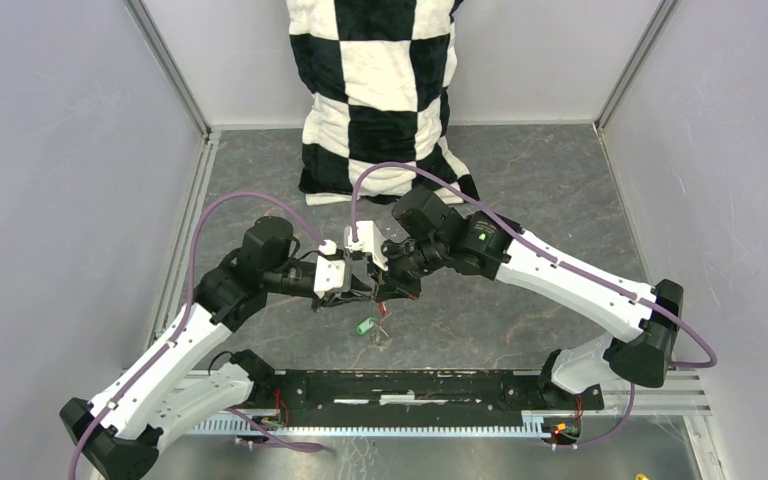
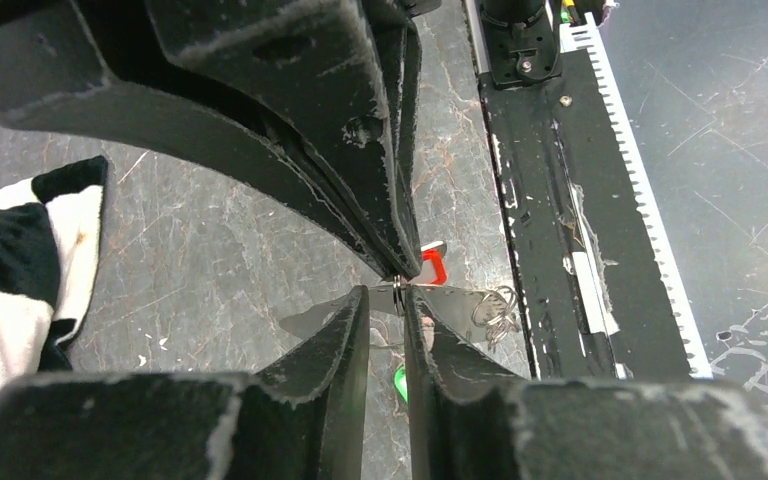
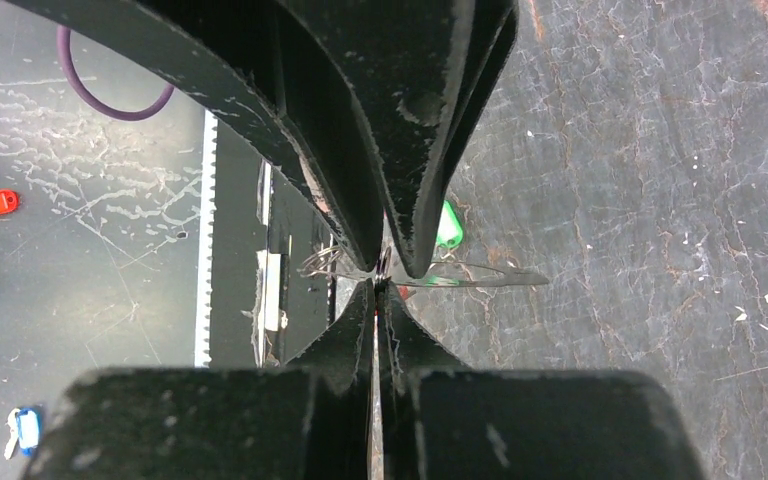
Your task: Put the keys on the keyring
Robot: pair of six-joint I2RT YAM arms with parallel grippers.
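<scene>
Finding: my two grippers meet tip to tip over the middle of the dark marbled tabletop point(image 3: 660, 200). My left gripper point(image 2: 387, 298) stands narrowly apart, with a slim gap between its fingers and a small metal piece at the tips. I cannot tell whether the pads bear on that piece. My right gripper point(image 3: 373, 288) is fully closed, tips pressed together at the same spot, but the fingers hide what they pinch. The keyring point(image 3: 530, 281), a large thin silvery-grey oval wire loop, passes through that meeting point and juts out flat to either side. Its cluster of small metal links point(image 2: 497, 308) sits on the side toward the arm bases. The red key point(image 2: 432, 267), tiny, with a red plastic head and short metal blade, sits just beside the closed right tips. The green key point(image 3: 448, 226), its match with a green plastic head, lies lower, beneath the loop. I cannot tell whether it is threaded on the wire or resting on the table. Judgement: the step in hand is threading the red key onto the wire. To do it well, I should steady the loop firmly with one gripper before the other moves and hold the hole in the key's head square to the wire end. I should then advance slowly and let go only once the head visibly hangs on the loop. Risk: the thin wire looks springy and may twist out of a light pinch.
</scene>
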